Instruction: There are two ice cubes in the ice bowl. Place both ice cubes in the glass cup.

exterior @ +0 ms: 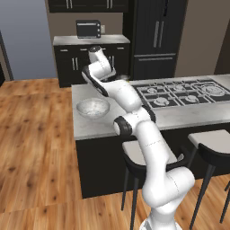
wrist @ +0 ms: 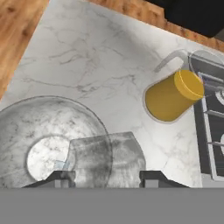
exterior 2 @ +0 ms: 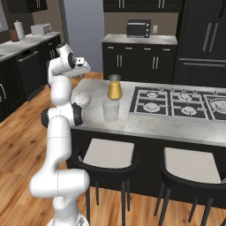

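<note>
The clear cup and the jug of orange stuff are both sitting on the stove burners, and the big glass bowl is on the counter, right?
Not quite. The glass cup and the orange jug stand on the marble counter, beside the stove, not on its burners. The right base view shows this. The big glass bowl is on the counter, as you said.

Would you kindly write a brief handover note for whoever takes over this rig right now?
Gripper: high above the island counter, looking down on bowl and cup.
Ice bowl: near the counter's left end. One small pale lump in it is likely an ice cube; I cannot make out the second.
Glass cup: upright beside the bowl, in front of the orange jug; no cube visible inside.
Done: I cannot tell whether a cube has been picked up yet.
Left: move each cube to the cup.
</note>
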Tool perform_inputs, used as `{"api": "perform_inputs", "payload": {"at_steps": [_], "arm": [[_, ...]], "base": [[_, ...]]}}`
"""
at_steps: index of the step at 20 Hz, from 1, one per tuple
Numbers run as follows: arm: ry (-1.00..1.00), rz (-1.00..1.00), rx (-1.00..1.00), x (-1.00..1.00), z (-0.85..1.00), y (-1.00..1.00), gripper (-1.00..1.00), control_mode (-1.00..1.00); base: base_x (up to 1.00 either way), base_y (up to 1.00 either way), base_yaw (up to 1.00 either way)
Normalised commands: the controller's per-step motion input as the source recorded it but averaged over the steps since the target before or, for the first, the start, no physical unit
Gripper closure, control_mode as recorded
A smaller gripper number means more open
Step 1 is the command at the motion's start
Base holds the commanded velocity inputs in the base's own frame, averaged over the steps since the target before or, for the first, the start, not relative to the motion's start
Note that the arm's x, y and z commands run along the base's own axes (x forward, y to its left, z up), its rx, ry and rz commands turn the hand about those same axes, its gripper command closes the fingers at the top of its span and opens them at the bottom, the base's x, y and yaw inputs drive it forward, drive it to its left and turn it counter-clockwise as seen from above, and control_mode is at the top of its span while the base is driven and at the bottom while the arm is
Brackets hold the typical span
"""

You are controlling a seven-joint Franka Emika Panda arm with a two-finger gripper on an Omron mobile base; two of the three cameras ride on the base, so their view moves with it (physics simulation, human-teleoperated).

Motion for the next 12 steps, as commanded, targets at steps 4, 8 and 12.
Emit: {"api": "perform_inputs", "payload": {"at_steps": [4, 8, 12], "arm": [[0.24, -0.12, 0.12, 0.00, 0.03, -0.87, 1.00, -1.00], [0.24, -0.15, 0.08, 0.00, 0.01, -0.88, 1.00, -1.00], [0.19, -0.14, 0.08, -0.12, 0.00, -0.97, 1.00, -1.00]], "base": [[0.00, 0.00, 0.00], [0.00, 0.00, 0.00], [0.00, 0.00, 0.00]]}}
